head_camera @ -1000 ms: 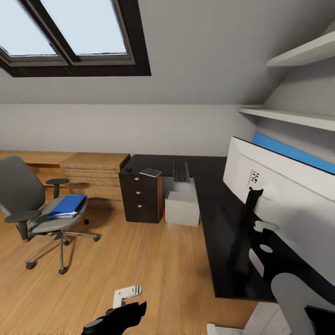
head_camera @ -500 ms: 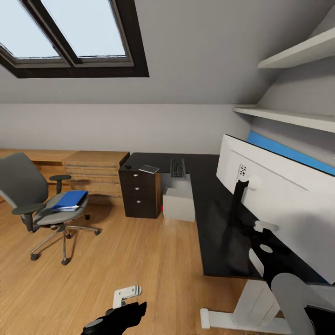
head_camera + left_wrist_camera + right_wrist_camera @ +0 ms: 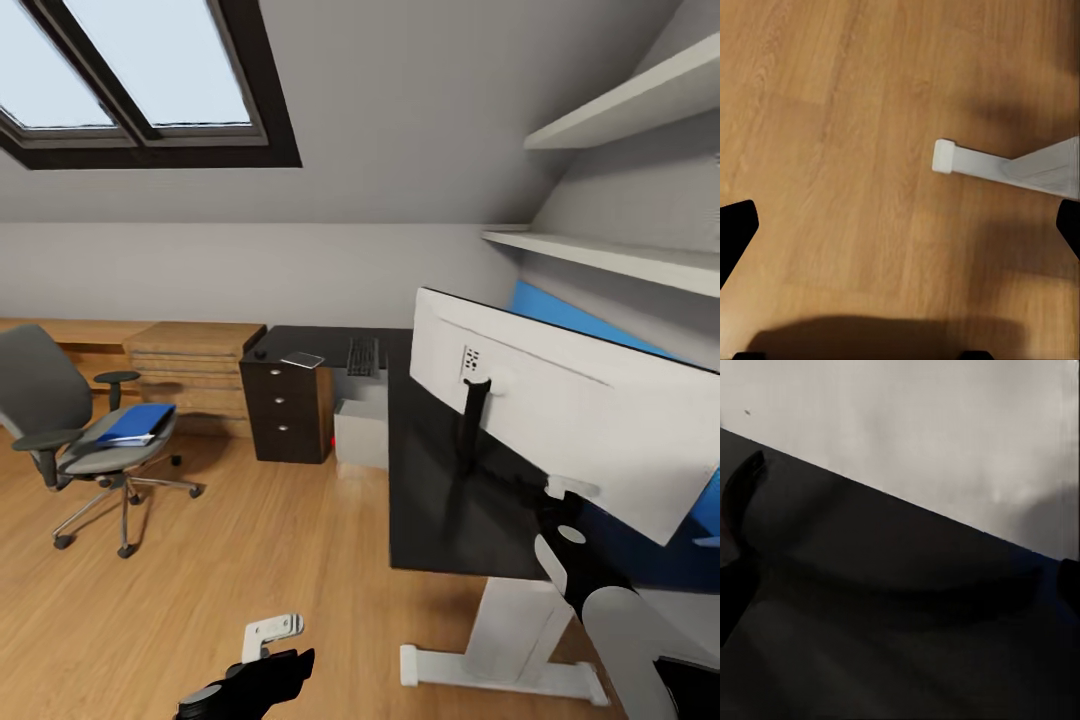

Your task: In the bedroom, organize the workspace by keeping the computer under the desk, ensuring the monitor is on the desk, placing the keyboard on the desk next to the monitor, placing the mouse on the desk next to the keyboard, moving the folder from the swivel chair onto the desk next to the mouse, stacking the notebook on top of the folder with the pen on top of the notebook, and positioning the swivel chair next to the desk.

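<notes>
Both arms are hanging low at the robot's front. The left gripper (image 3: 900,225) is facing the oak floor (image 3: 832,150) with its jaws spread wide, holding nothing; the right gripper (image 3: 900,585) is hovering over the black bench (image 3: 440,490), also spread wide and empty. One monitor (image 3: 560,410) is standing on the bench, its white back showing. One keyboard (image 3: 363,356) and one notebook (image 3: 302,359) are lying at the far end. One computer (image 3: 361,433) is sitting beneath. One blue folder (image 3: 137,422) is resting on the single swivel chair (image 3: 70,430), well apart from the bench.
</notes>
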